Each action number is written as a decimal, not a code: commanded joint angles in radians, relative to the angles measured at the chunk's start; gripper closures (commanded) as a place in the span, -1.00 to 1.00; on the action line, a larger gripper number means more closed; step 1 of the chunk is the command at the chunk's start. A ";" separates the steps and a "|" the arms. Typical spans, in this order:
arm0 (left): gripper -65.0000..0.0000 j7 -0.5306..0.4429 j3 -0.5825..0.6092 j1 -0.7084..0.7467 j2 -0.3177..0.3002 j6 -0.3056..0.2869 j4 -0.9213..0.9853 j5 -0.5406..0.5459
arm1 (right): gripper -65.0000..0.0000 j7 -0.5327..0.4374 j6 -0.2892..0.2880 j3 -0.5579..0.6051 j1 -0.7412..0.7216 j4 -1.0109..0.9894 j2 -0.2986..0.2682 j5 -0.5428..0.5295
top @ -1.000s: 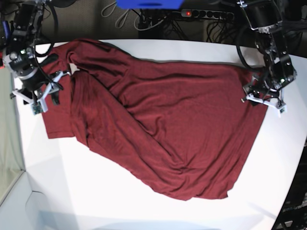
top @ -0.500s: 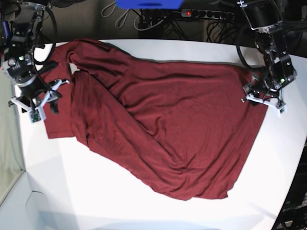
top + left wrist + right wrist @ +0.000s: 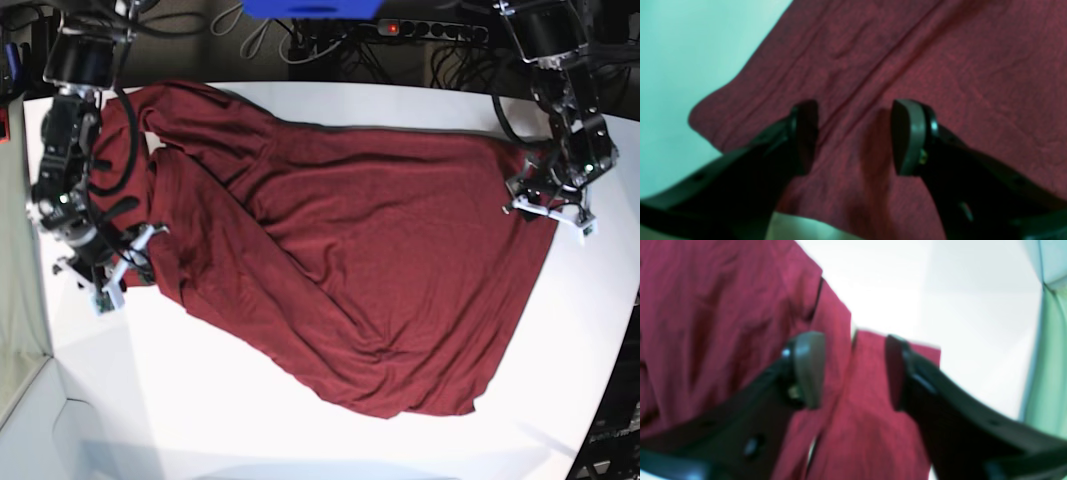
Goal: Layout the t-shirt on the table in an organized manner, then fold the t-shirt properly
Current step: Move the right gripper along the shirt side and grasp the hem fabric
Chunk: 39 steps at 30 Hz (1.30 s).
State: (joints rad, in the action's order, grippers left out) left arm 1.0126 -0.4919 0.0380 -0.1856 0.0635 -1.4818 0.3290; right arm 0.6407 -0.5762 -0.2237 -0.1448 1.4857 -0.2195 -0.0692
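While both grippers gape, the t-shirt (image 3: 340,260) lies diagonally across the table (image 3: 200,400).

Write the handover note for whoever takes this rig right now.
Left gripper: open, low over the dark red knit t-shirt near its corner, holding nothing.
Right gripper: open over the shirt's sleeve edge, holding nothing.
Shirt lies on the white table, spread but skewed, with a fold along one side.
Done: rough spreading.
Left: square it up, smooth the fold, then fold it.
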 commanded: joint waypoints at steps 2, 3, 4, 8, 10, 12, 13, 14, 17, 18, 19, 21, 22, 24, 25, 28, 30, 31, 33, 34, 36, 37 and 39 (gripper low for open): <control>-0.05 0.010 -0.001 -0.002 -0.009 0.003 -0.018 0.003 | -0.23 -0.023 0.003 0.040 -0.072 -0.044 -0.013 -0.010; -0.05 0.010 -0.003 -0.002 -0.009 0.003 -0.018 0.003 | -0.28 -0.023 0.003 0.060 -0.098 -0.070 -0.013 -0.010; -0.05 0.010 -0.004 -0.002 -0.009 0.003 -0.018 0.003 | -0.33 -0.023 0.003 0.079 -0.120 -0.098 -0.013 -0.010; -0.05 0.012 -0.009 0.000 -0.009 0.003 -0.020 0.003 | -0.35 -0.031 0.003 0.122 -0.200 -0.205 -0.008 -0.010; -0.05 0.013 -0.009 0.000 -0.009 0.003 -0.020 0.003 | -0.35 -0.032 0.003 0.137 -0.241 -0.260 -0.007 -0.010; -0.05 0.013 -0.009 0.000 -0.009 0.003 -0.020 0.003 | -0.35 -0.037 0.003 0.163 -0.289 -0.337 -0.007 -0.010; -0.05 0.013 -0.008 0.000 -0.009 0.003 -0.020 0.003 | -0.35 -0.051 0.003 0.172 -0.310 -0.374 -0.007 -0.010; -0.05 0.013 -0.006 0.000 -0.009 0.003 -0.020 0.005 | -0.35 -0.072 0.003 0.182 -0.329 -0.414 -0.007 -0.010; -0.05 0.013 -0.004 0.000 -0.009 0.003 -0.020 0.008 | -0.35 -0.129 0.003 0.201 -0.355 -0.494 -0.007 -0.010; -0.05 0.013 -0.006 0.000 -0.009 0.003 -0.020 0.008 | -0.35 -0.141 0.003 0.208 -0.355 -0.512 -0.007 -0.010; -0.05 0.013 -0.006 0.000 -0.009 0.003 -0.020 0.005 | -0.35 -0.155 0.003 0.215 -0.355 -0.526 -0.007 -0.010; -0.05 0.013 -0.008 0.000 -0.009 0.003 -0.020 0.005 | -0.35 -0.173 0.003 0.235 -0.355 -0.546 -0.007 -0.010; -0.05 0.013 -0.009 0.000 -0.009 0.003 -0.020 0.005 | -0.35 -0.184 0.003 0.248 -0.355 -0.557 -0.007 -0.010; -0.05 0.013 -0.009 0.000 -0.009 0.003 -0.020 0.003 | -0.35 -0.201 0.003 0.267 -0.353 -0.587 -0.007 -0.010; -0.05 0.013 -0.009 0.000 -0.009 0.003 -0.020 0.003 | -0.33 -0.209 0.003 0.275 -0.352 -0.598 -0.007 -0.010; -0.05 0.013 -0.009 0.000 -0.009 0.003 -0.020 0.003 | -0.10 -0.226 0.003 0.343 -0.350 -0.620 -0.007 -0.010; -0.05 0.013 -0.009 0.000 -0.009 0.003 -0.020 0.003 | 0.23 -0.229 0.003 0.392 -0.350 -0.624 -0.007 -0.010; -0.05 0.013 -0.009 0.000 -0.009 0.003 -0.020 0.003 | 0.44 -0.229 0.003 0.407 -0.350 -0.621 -0.007 -0.010; -0.05 0.013 -0.009 0.000 -0.009 0.003 -0.020 0.005 | 0.82 -0.226 0.003 0.415 -0.350 -0.618 -0.007 -0.010; -0.05 0.013 -0.009 0.000 -0.009 0.003 -0.020 0.005 | 1.00 -0.220 0.003 0.415 -0.355 -0.618 -0.007 -0.010; -0.05 0.013 -0.009 0.000 -0.010 0.003 -0.020 0.003 | 1.00 -0.210 0.003 0.413 -0.358 -0.613 -0.007 -0.010; -0.05 0.012 -0.009 0.000 -0.012 0.003 -0.020 0.003 | 1.00 -0.201 0.003 0.412 -0.358 -0.589 -0.007 -0.013; -0.05 0.012 -0.009 0.000 -0.015 0.003 -0.020 0.008 | 1.00 -0.166 0.002 0.409 -0.342 -0.478 -0.011 -0.016</control>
State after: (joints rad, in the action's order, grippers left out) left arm 1.0203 -0.4976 0.0444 -0.1860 0.0635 -1.4883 0.3336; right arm 0.5140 -0.5716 0.1917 -0.4503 0.9840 -0.2214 -0.0601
